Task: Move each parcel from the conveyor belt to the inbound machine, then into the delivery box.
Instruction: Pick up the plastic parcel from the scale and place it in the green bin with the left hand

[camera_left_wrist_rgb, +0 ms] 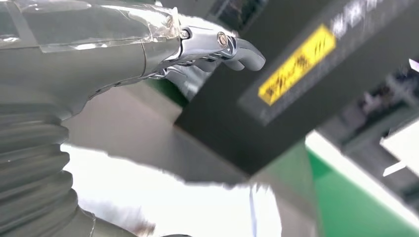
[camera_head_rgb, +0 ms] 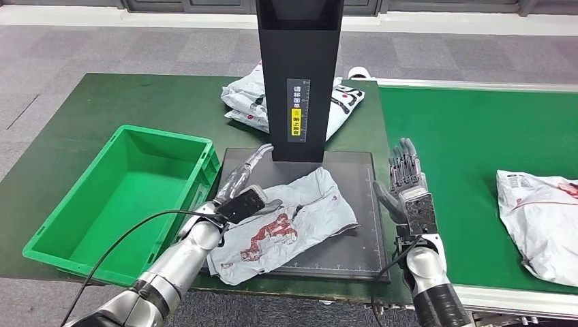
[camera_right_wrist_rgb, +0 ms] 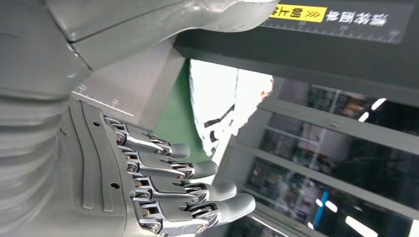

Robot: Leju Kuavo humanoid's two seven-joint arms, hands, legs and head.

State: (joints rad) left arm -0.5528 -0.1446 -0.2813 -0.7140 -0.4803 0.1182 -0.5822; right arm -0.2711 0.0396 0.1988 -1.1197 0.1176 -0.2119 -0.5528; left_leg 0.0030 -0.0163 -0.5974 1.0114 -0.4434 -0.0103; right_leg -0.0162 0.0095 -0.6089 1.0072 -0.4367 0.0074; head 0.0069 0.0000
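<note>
A crumpled white parcel [camera_head_rgb: 290, 221] with red print lies on the dark platform [camera_head_rgb: 354, 255] of the inbound machine, below its black column [camera_head_rgb: 300, 75]. My left hand [camera_head_rgb: 242, 184] reaches over the parcel's left edge, fingers stretched out towards the column, holding nothing; the parcel's white surface [camera_left_wrist_rgb: 163, 197] lies under it in the left wrist view. My right hand [camera_head_rgb: 405, 180] stands upright at the platform's right edge, fingers straight [camera_right_wrist_rgb: 168, 182], empty. Another white parcel [camera_head_rgb: 538, 221] lies on the green conveyor belt [camera_head_rgb: 463, 136] at the right. The green delivery box [camera_head_rgb: 82, 231] stands empty at the left.
More white parcels [camera_head_rgb: 249, 99] lie behind the column on the green table [camera_head_rgb: 123, 102]. A black cable [camera_head_rgb: 116, 248] runs along my left arm over the box's near corner. Grey floor lies beyond the table.
</note>
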